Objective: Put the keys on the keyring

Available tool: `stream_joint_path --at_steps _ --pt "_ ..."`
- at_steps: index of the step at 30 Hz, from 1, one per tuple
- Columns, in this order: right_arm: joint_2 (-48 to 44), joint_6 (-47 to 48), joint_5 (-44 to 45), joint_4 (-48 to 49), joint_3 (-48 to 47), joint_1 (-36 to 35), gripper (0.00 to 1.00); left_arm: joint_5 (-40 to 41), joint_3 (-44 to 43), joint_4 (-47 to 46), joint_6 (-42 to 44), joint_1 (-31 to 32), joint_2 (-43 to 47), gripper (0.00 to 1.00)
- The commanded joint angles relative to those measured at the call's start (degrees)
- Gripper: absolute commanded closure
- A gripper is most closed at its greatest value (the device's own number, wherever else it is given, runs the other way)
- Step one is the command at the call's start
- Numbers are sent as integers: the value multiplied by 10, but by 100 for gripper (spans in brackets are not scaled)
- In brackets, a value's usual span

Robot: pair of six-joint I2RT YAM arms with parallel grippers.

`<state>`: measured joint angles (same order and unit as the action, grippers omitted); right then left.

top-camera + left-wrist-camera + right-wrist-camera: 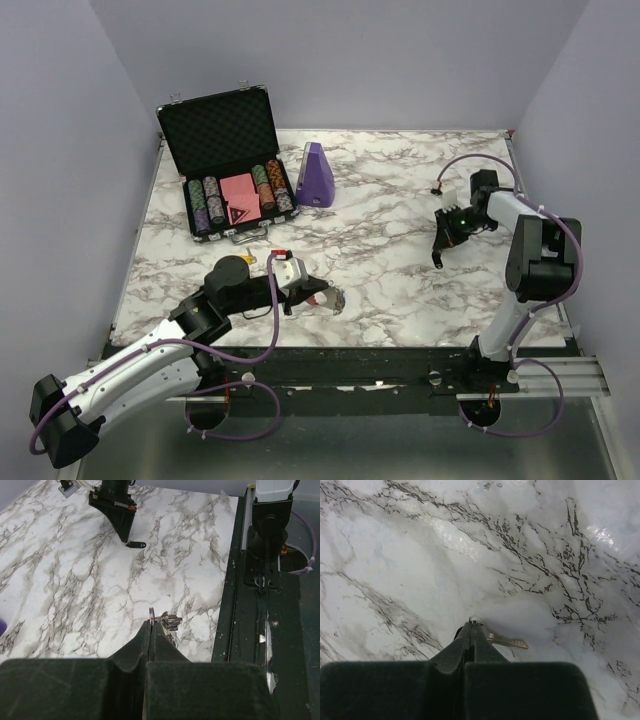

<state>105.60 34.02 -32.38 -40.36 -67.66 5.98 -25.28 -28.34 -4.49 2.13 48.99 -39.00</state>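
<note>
The left claw [151,629] is pressed shut and pinches a thin silvery metal keyring [151,614] at its tips, by the near edge of the white marbled surface [400,200]. A small silvery metal bunch [171,622] touches the ring. Farther out on the right, the right claw [471,628] is closed tight on a slim grey metal key [509,641], whose blade sticks out sideways. At the far left stand an open black chip case [220,125] and a purple wedge-shaped block [317,175].
</note>
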Motion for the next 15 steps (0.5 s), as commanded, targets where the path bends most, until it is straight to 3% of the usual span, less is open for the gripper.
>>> stream_joint_path --at_steps 1,15 --pt "13 -14 50 7 -12 -12 100 -3 -11 -8 6 1 4 100" --pt "27 -24 40 -8 -25 -24 94 -3 -11 -9 8 2 4 100"
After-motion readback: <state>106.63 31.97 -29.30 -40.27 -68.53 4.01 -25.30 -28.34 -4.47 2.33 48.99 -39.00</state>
